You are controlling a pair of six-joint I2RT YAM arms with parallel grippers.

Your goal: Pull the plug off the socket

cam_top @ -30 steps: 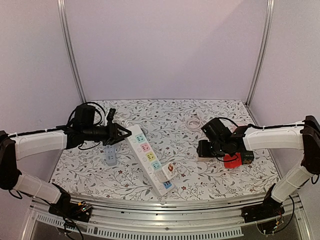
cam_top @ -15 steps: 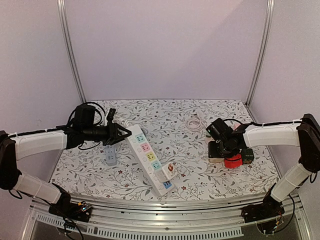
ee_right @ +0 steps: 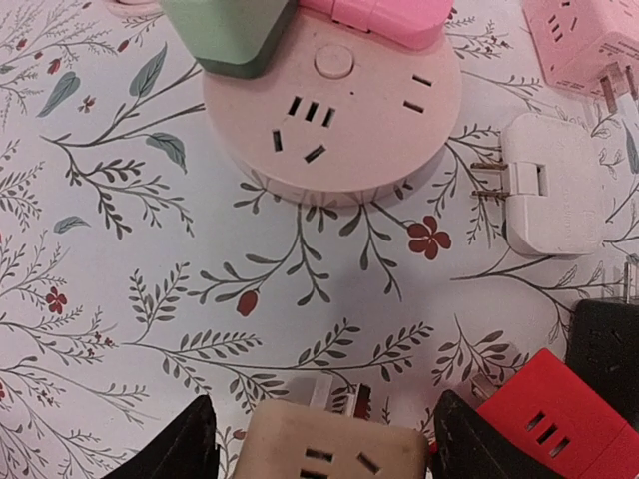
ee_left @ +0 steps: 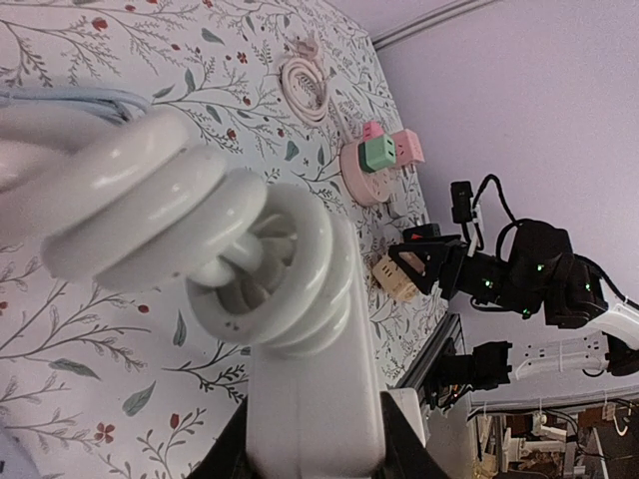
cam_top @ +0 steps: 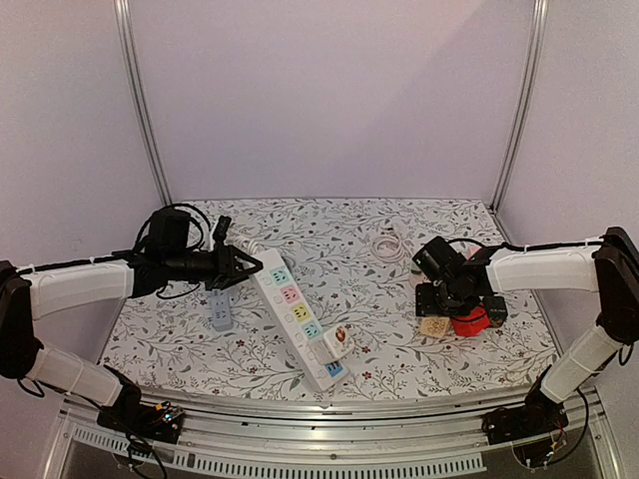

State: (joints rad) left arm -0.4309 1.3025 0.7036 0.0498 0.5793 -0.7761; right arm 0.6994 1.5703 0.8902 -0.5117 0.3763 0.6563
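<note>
A: Where is the plug?

B: The plug (ee_right: 334, 449), a beige cube of matte plastic with rounded corners, lies on the desk (cam_top: 379, 339) near the right edge, about halfway between the far and near edges. Its metal prongs are bare and point towards the socket (ee_right: 329, 100), which is near but apart from it.

A: What does the socket look like?

B: It is a round, flat, pale pink disc with slot holes and one button. A green cube (ee_right: 225, 30) and a pink cube (ee_right: 389, 12) sit on its far side.

A: And the right gripper?

B: The right gripper (cam_top: 436, 304) is released. Its black fingers stand wide on both sides of the plug, and a thin line of desk shows beside the left one. The forearm comes in nearly level from the right edge and the wrist bends down.

A: And the left side?

B: The left gripper (cam_top: 245, 267) is clenched on the far end of the strip (cam_top: 300, 319), a long white smooth bar with coloured outlets. It runs slantwise towards the near edge. A glossy white spiral (ee_left: 200, 230) sits at that end. The arm reaches low and level from the left edge.

A: And the cloth?

B: It is white with printed leaves and small red flowers.
</note>
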